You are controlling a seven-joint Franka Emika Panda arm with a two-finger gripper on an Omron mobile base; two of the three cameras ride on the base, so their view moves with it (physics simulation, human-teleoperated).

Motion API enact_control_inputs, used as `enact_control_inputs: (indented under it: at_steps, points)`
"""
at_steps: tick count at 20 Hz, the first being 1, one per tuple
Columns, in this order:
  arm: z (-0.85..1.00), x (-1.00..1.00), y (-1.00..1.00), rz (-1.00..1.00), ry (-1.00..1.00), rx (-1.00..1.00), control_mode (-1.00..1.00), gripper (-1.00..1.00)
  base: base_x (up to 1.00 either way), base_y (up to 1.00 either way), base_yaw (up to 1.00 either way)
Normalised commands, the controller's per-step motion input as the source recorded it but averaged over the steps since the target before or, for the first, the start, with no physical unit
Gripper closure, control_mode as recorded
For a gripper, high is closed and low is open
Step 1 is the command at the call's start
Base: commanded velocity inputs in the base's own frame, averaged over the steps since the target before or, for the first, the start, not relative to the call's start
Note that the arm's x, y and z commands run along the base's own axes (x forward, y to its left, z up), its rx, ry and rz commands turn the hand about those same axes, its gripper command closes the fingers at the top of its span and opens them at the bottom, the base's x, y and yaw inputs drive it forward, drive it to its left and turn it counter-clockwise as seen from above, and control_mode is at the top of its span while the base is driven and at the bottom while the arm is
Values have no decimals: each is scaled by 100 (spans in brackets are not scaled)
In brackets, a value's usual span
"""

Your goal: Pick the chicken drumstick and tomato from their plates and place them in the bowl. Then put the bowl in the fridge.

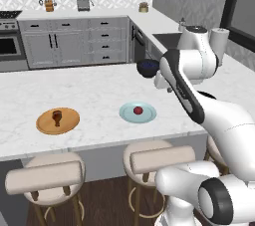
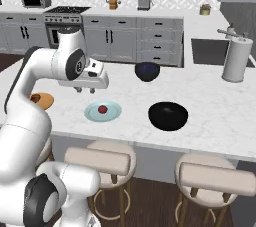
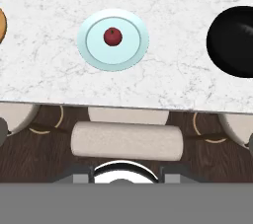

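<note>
A small brown drumstick (image 1: 57, 116) lies on the tan wooden plate (image 1: 42, 125) at the island counter's left. The red tomato (image 1: 138, 110) (image 3: 112, 36) sits in the middle of the pale blue-green plate (image 1: 127, 115) (image 3: 94, 53). Two dark bowls stand on the counter: a navy one (image 2: 147, 71) further back and a black one (image 2: 168, 116) to the right of the blue-green plate. My gripper (image 2: 85, 90) (image 1: 168, 89) hangs open and empty above the counter, behind and left of the tomato as the right base view shows it. The fridge is out of view.
Padded stools (image 1: 47, 177) (image 2: 97, 158) stand under the counter's front edge. A white canister (image 2: 236, 58) and a sink (image 2: 210, 51) are at the right. Grey cabinets and a stove (image 2: 62, 13) line the far wall. Bare marble lies between the plates.
</note>
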Motion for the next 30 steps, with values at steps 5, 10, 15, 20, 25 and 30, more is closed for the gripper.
enact_control_inputs:
  at_steps: [5,10,15,20,25,30]
  points:
    - [0,0,0,0,0,0,100,-100,0,0,0]
    - [0,0,0,0,0,0,100,-100,49,8,-2]
    - [0,0,0,0,0,0,100,-100,100,24,-3]
    - [0,0,0,0,0,0,100,-100,100,31,-5]
    - [0,0,0,0,0,0,-100,-100,35,4,-3]
    - [-13,36,2,0,0,0,-100,-100,0,0,0]
